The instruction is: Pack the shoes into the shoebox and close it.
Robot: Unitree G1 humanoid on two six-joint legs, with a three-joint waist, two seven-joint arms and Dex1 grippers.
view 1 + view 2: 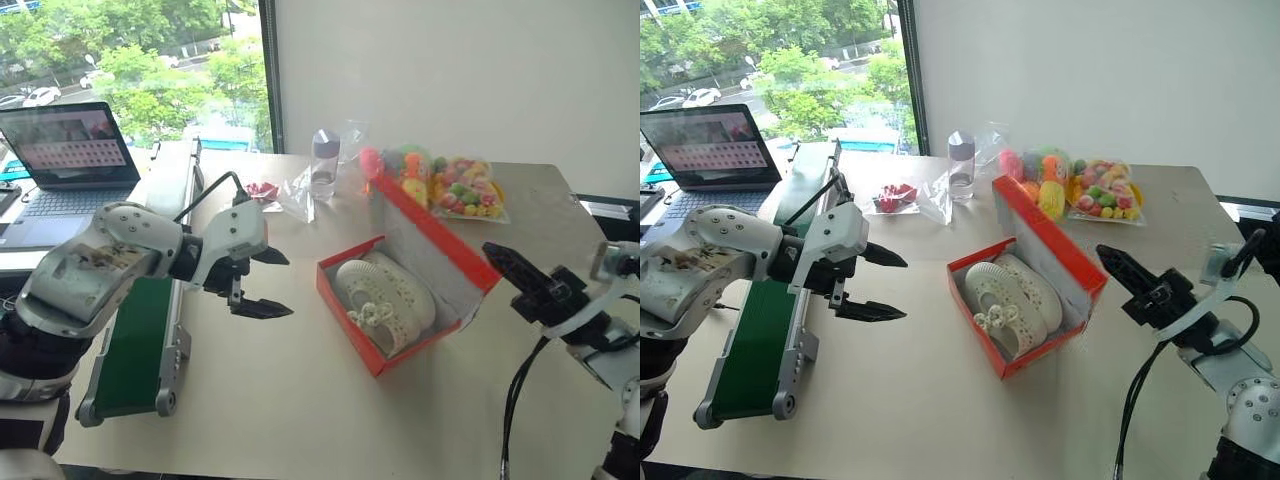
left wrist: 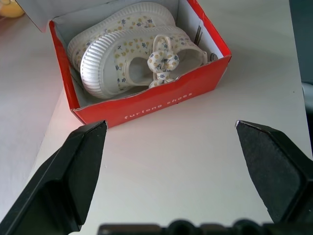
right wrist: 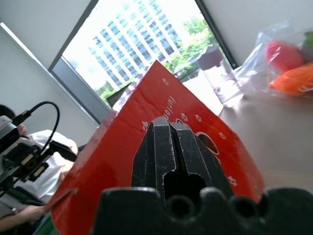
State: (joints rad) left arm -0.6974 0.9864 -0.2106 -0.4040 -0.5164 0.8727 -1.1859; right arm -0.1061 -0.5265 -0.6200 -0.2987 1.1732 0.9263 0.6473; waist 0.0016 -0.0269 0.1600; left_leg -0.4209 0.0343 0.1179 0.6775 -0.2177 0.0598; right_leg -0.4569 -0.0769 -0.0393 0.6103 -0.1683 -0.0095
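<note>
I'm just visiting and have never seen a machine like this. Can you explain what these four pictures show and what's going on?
It is a two-armed robot; each arm ends in a pincer of two black fingers. Two pictures come from cameras in its head, looking down over a pale table. The other two come from cameras on its wrists, looking along the fingers.

On the table sits a red shoebox with its lid standing up, and a pair of cream shoes already inside. Behind it are a clear bottle and bags of colourful toy fruit and vegetables. On the robot's left lie a long green conveyor belt and a laptop.

The left pincer is wide open and holds nothing. The right pincer is shut, also empty, pointing at the outside of the lid, probably to push it closed.
</note>
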